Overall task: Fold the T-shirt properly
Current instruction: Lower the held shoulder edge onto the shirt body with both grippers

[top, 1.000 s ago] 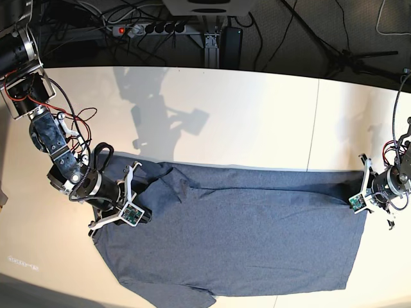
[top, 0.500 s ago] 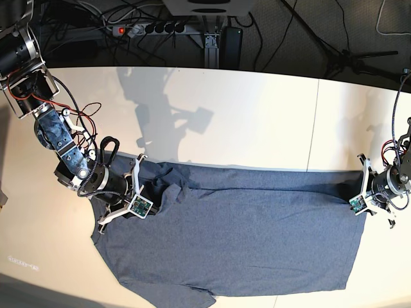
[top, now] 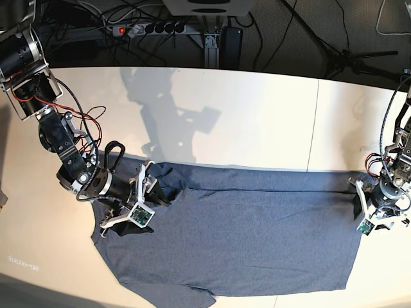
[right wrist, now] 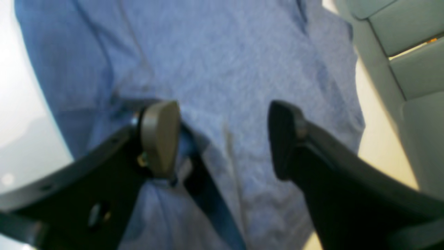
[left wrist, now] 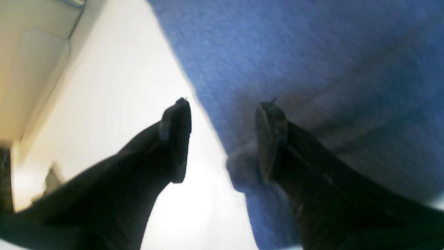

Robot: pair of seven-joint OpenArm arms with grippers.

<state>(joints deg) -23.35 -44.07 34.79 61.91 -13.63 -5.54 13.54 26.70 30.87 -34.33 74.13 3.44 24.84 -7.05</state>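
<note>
base: t-shirt (top: 244,237) flat on table (top: 257,122), hands spread.

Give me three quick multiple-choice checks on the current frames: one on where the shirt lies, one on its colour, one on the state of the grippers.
1. Where does the T-shirt lie?
A. spread on the white table
B. hanging off the far edge
C. bunched in a ball

2. What colour is the shirt's visible side?
A. red
B. heathered blue-grey, plain
C. white with stripes

3. How do the left gripper and right gripper stand?
A. both open
B. both shut on cloth
C. only the left one shut

Key: 1 A, the base view shows it flat, with one fold line across it. 2 B, no print shows on the upper side. 3 A, each wrist view shows a clear gap between the fingers, the left at the shirt's edge, the right over cloth.
</note>
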